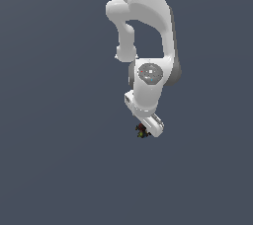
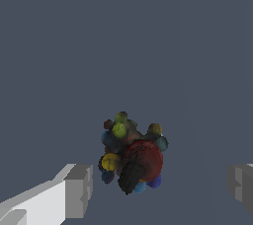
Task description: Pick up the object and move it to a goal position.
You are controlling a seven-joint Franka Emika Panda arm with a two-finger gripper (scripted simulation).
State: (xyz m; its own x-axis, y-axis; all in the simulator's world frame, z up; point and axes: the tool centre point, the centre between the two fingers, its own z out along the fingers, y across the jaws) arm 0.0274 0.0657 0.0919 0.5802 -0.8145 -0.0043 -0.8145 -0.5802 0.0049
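You are looking at the white Panda arm (image 1: 143,36) reaching down from the top of the exterior view, with its gripper (image 1: 144,131) hanging at the low end over a plain grey-blue floor (image 1: 54,160). The object (image 1: 142,131) is showing there as a tiny dark lump with coloured specks, sitting right at the gripper's tip, toward the exterior view's left of the white hand body.

In the wrist view you are seeing the object (image 2: 132,154) much more closely: a knobbly cluster with a large dark red bulge, yellow and olive-green knobs, some blue and teal ones, and a black ridged patch. It is lying between the two fingers (image 2: 79,189), and both grey pads are standing well apart from it, with floor showing on either side. So the hand is spread wide and gripping nothing. Whether the object is resting on the floor is hard to tell from these views.
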